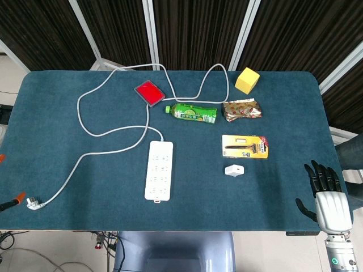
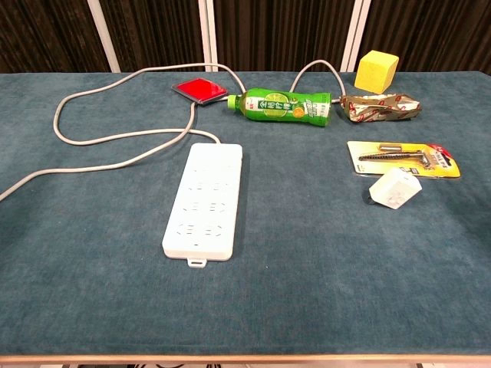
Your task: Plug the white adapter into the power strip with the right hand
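Dark slatted panels with white frames stand behind the table. The table has a teal felt top. Pale floor shows at left.

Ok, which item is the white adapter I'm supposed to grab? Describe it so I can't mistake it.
Start at the long white power strip in the middle of the blue table. Look to its right, just below the yellow-carded razor pack. The small white cube-shaped adapter lies there alone, the only plain white block, much smaller than the strip.

Looks like lab test bench you're at: teal felt-covered table, dark slatted panels with white frames far side, loose cables on floor near left.
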Controlling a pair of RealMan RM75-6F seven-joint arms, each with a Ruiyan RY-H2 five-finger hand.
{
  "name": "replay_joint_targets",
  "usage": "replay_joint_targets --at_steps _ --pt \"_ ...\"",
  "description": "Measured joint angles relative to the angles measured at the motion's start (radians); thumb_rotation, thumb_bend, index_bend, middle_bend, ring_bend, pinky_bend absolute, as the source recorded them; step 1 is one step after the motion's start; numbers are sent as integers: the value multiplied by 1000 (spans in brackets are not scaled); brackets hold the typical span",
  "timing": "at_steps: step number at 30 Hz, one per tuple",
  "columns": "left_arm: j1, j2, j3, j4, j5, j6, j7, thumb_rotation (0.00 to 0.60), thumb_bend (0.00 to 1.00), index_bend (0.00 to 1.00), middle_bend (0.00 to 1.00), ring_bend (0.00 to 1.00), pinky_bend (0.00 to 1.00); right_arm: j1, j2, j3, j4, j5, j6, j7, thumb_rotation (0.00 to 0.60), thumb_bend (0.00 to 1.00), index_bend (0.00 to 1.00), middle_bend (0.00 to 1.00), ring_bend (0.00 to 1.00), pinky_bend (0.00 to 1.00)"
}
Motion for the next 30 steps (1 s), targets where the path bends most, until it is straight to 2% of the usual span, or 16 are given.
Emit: replay_joint_targets --at_steps 17,23,26,30 --pt "3 1 1 0 6 6 -3 600 56 141 0 0 0 1 29 -11 -43 29 -42 9 600 320 34 4 57 74" --pt "8 4 -2 -5 1 14 -4 600 56 141 0 0 0 5 55 -13 -78 52 -73 82 600 321 34 5 57 74" --pt "8 5 2 -8 6 10 0 600 56 141 0 0 0 19 77 -12 -105 68 -118 146 600 321 34 5 57 74" --pt "9 6 4 -13 11 13 0 600 56 141 0 0 0 68 127 -4 -159 100 -236 195 600 321 34 5 58 74"
